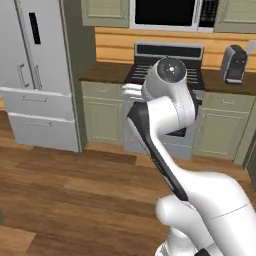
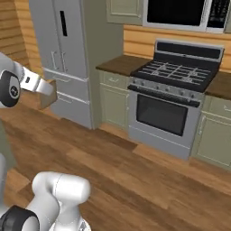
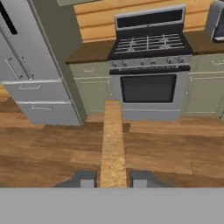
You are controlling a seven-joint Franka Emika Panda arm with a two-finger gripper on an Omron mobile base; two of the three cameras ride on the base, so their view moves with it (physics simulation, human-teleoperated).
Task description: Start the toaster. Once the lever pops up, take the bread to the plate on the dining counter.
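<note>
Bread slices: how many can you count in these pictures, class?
1. The bread is clamped edge-on in the tool, out over the wooden floor facing the stove. None shows elsewhere.

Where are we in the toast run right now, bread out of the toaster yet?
Done, it seems: the bread is out and clamped edge-on between the gripper fingers, carried in the air over the wood floor. In hand: transit, with the hand facing the stove and fridge. Left: reaching the dining counter and setting the slice on the plate.
</note>
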